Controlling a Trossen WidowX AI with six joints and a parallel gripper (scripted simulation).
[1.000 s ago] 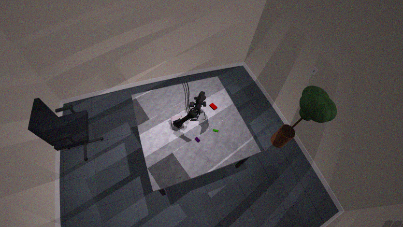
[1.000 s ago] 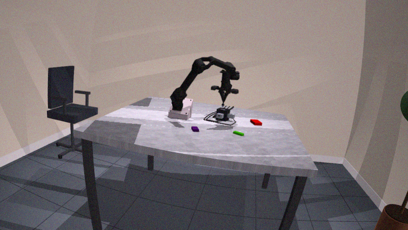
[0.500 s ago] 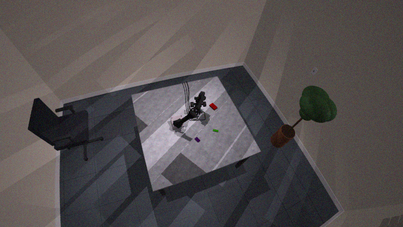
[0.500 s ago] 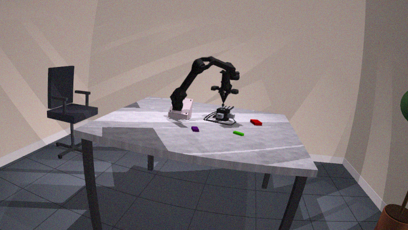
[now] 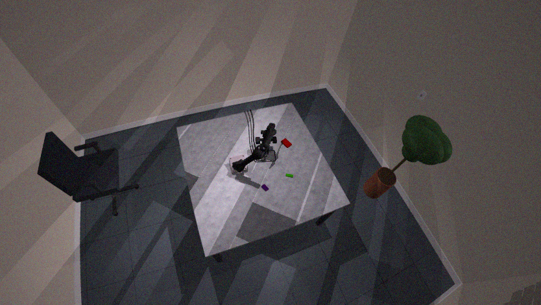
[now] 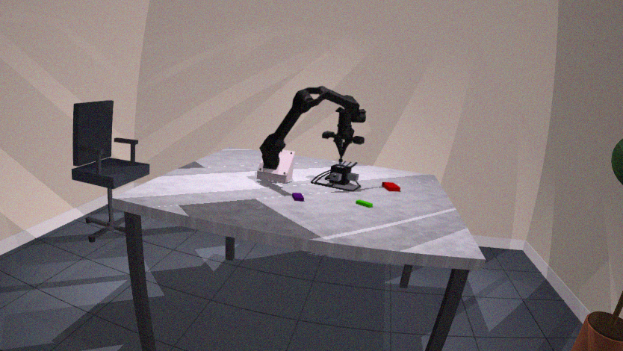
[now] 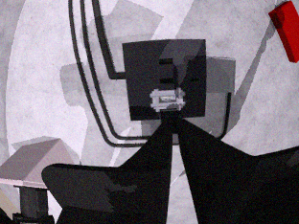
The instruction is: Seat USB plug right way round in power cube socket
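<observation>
The black power cube [image 6: 344, 175] [image 7: 144, 62] stands on the table with cables around its base. Its silver-rimmed socket [image 7: 156, 100] faces up near the edge of the cube's top closest to my fingers in the wrist view. My gripper [image 6: 341, 157] [image 7: 174, 125] points straight down and is shut on the small dark USB plug [image 7: 171, 114]. In the exterior view the fingertips are just above the cube's top. The plug appears out of the socket, close above it. Its metal end and which way round it faces are hidden. In the top view the arm hides the fingertips.
A red block [image 5: 286, 143] [image 6: 391, 187] [image 7: 287, 31] lies right of the cube. A green block [image 5: 289, 175] [image 6: 364, 203] and a purple block [image 5: 264, 187] [image 6: 298, 196] lie nearer the front. Black cables [image 5: 250, 128] [image 7: 85, 62] run beside the cube. A grey plug block [image 7: 221, 75] sticks out of its side.
</observation>
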